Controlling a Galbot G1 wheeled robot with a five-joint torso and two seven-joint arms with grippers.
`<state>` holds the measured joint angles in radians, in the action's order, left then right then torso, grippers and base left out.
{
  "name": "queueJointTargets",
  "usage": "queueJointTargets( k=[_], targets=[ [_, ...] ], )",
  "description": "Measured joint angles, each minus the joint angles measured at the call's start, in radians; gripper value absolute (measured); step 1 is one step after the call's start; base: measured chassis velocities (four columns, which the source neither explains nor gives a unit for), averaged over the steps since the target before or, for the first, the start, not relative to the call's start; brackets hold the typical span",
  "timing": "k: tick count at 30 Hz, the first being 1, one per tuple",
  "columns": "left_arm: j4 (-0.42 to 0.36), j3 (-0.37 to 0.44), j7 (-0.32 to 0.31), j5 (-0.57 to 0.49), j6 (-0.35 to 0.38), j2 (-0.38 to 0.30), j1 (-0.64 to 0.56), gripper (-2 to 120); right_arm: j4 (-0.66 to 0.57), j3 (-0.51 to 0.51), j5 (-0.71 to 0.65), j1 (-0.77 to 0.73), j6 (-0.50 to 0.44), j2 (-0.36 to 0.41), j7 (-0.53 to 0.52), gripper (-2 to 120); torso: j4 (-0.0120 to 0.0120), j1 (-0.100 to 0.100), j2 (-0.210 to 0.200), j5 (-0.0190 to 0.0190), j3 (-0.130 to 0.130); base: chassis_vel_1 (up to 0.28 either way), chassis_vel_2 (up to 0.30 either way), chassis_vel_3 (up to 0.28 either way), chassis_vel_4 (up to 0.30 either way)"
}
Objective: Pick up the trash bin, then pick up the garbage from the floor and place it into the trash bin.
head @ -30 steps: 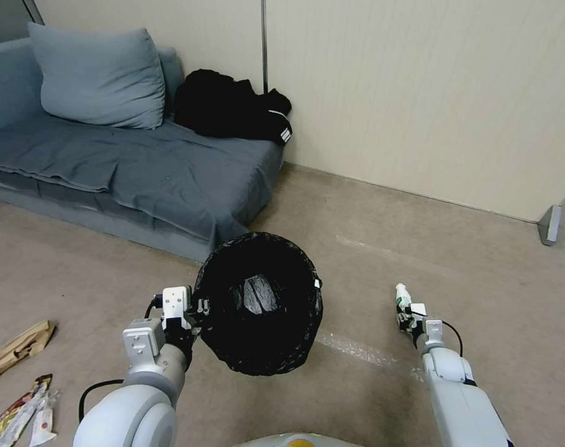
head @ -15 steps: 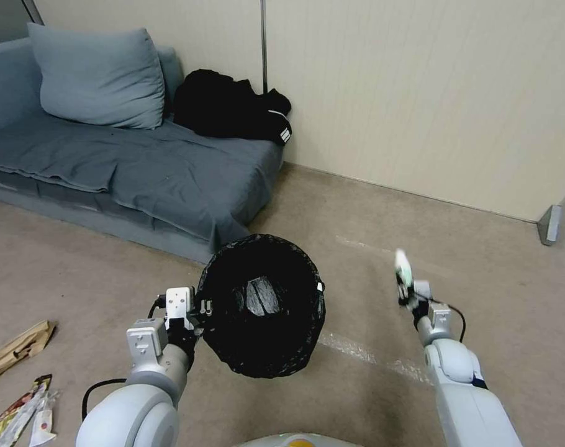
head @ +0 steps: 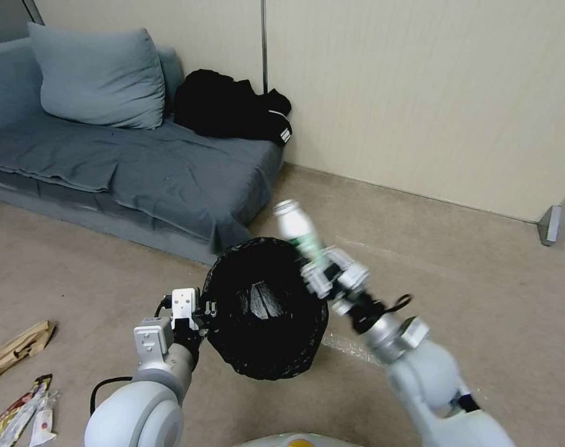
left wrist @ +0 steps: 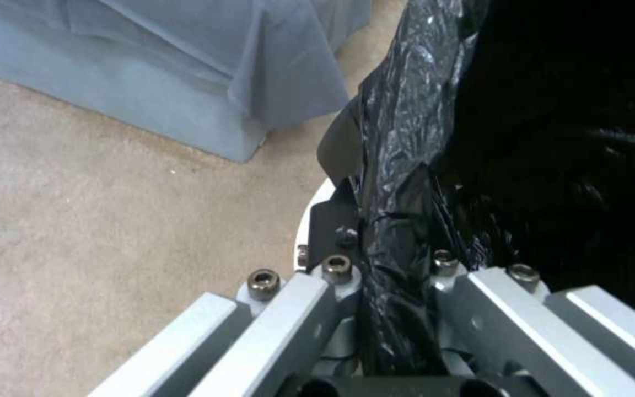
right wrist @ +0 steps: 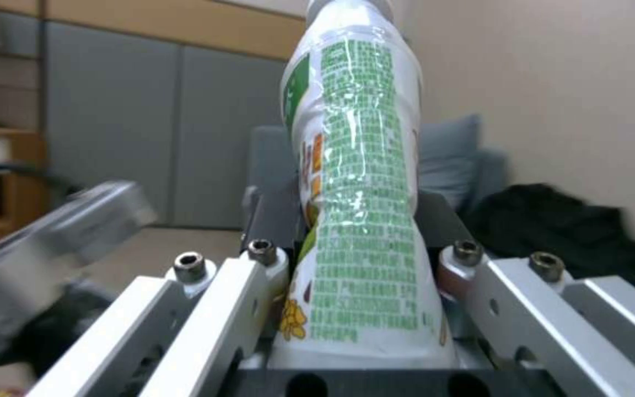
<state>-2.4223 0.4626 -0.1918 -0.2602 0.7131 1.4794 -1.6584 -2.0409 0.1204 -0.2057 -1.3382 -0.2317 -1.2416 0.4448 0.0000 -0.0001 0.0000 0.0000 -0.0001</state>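
The trash bin (head: 267,307), lined with a crinkled black bag, hangs tilted above the floor. My left gripper (head: 202,307) is shut on its near-left rim. In the left wrist view that gripper (left wrist: 391,264) pinches the black liner (left wrist: 553,138) and a sliver of the white rim (left wrist: 310,220). My right gripper (head: 323,267) is shut on a plastic bottle (head: 295,230) with a green-printed label, held slanted above the bin's right rim. Seen from the right wrist, the bottle (right wrist: 358,182) stands between the fingers of that gripper (right wrist: 361,253). A brown paper bag (head: 18,347) and snack wrappers (head: 18,416) lie on the floor at the left.
A grey-blue sofa (head: 140,167) with a pillow (head: 96,77) and black clothing (head: 230,115) stands behind the bin along the beige wall (head: 419,93). Open carpet lies to the right and ahead.
My right arm has swung up and to the left, carrying the bottle from low on the right to above the bin's right rim. The left arm and bin have barely shifted.
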Motion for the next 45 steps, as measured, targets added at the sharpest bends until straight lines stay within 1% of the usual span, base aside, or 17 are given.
queueJointTargets(
  k=[3,7,13,23,25,26,27,30,32,33,35,36,37,39,41,42,45],
  targets=[
    [0.001,-0.006,0.000,0.000,0.000,0.006,0.002,1,0.095,-0.085,0.043,0.042,0.006,-0.011,-0.011,21,0.0001,0.000,0.000,0.0000,0.000,0.000,0.000,0.000,0.000],
    [0.003,-0.009,0.000,0.002,0.000,0.009,0.002,1,0.185,-0.124,0.065,0.075,0.006,-0.040,-0.023,20,0.0001,0.000,0.000,0.0001,0.000,0.000,0.000,0.000,0.000],
    [0.003,-0.010,-0.002,0.005,0.000,0.011,0.001,1,0.254,-0.129,0.078,0.089,-0.006,-0.061,-0.025,20,0.0000,0.000,0.000,0.0000,0.000,0.000,0.000,0.000,0.000],
    [0.004,-0.012,-0.001,0.007,0.002,0.007,-0.003,1,0.275,-0.094,0.091,0.069,-0.018,-0.058,-0.017,19,0.0000,0.000,0.000,0.0000,0.000,0.000,0.000,0.000,0.000],
    [0.003,-0.012,0.004,0.006,0.002,0.005,-0.003,1,0.274,-0.087,0.098,0.063,-0.018,-0.057,-0.016,28,0.0000,0.000,0.000,0.0000,0.000,0.000,0.000,0.000,0.000],
    [0.003,-0.012,0.004,0.006,0.002,0.005,-0.003,1,0.274,-0.087,0.098,0.063,-0.018,-0.057,-0.016,28,0.0000,0.000,0.000,0.0000,0.000,0.000,0.000,0.000,0.000],
    [0.003,-0.012,0.004,0.006,0.002,0.004,-0.002,1,0.271,-0.084,0.099,0.059,-0.018,-0.056,-0.016,34,-0.0001,0.000,0.000,0.0002,0.000,0.000,0.000,0.000,0.000],
    [0.003,-0.011,0.004,0.005,0.002,0.003,-0.001,1,0.263,-0.080,0.099,0.055,-0.018,-0.054,-0.016,39,0.0001,0.000,0.000,0.0000,0.000,0.000,0.000,0.000,0.000],
    [0.003,-0.011,0.005,0.005,0.002,0.003,0.001,1,0.246,-0.068,0.099,0.044,-0.017,-0.047,-0.007,53,0.0000,0.000,0.000,0.0000,0.000,0.000,0.000,0.000,0.000],
    [0.003,-0.011,0.005,0.005,0.002,0.003,0.001,1,0.246,-0.068,0.099,0.044,-0.017,-0.047,-0.007,53,0.0000,0.000,0.000,0.0000,0.000,0.000,0.000,0.000,0.000],
    [0.003,-0.006,-0.002,0.009,0.002,0.002,0.002,1,0.239,-0.055,0.099,0.036,-0.017,-0.041,-0.002,63,0.0000,0.000,0.000,-0.0001,0.000,0.000,0.000,0.000,0.000],
    [0.003,-0.006,-0.002,0.009,0.002,0.002,0.002,1,0.239,-0.055,0.099,0.036,-0.017,-0.041,-0.002,63,0.0000,0.000,0.000,-0.0001,0.000,0.000,0.000,0.000,0.000],
    [0.003,-0.005,-0.003,0.009,0.001,0.003,0.005,1,0.237,-0.048,0.099,0.032,-0.016,-0.038,0.001,70,-0.0001,0.000,0.000,0.0002,0.000,0.000,0.000,0.000,0.000],
    [0.003,-0.006,-0.003,0.009,0.001,0.003,0.006,1,0.234,-0.046,0.099,0.031,-0.016,-0.038,0.003,73,0.0001,0.000,0.000,0.0003,0.000,0.000,0.000,0.000,0.000],
    [0.004,-0.005,-0.003,0.009,0.001,0.003,0.009,1,0.226,-0.036,0.099,0.025,-0.016,-0.033,0.006,84,0.0001,0.000,0.000,0.0002,0.000,0.000,0.000,0.000,0.000],
    [0.004,-0.005,-0.003,0.009,0.001,0.003,0.009,1,0.226,-0.036,0.099,0.025,-0.016,-0.033,0.006,84,0.0001,0.000,0.000,0.0002,0.000,0.000,0.000,0.000,0.000],
    [0.007,-0.002,-0.003,0.013,0.000,0.000,0.008,1,0.195,-0.020,0.099,0.011,-0.017,-0.023,0.006,97,0.0000,0.000,0.000,0.0002,0.000,0.000,0.000,0.000,0.000]
  ],
)
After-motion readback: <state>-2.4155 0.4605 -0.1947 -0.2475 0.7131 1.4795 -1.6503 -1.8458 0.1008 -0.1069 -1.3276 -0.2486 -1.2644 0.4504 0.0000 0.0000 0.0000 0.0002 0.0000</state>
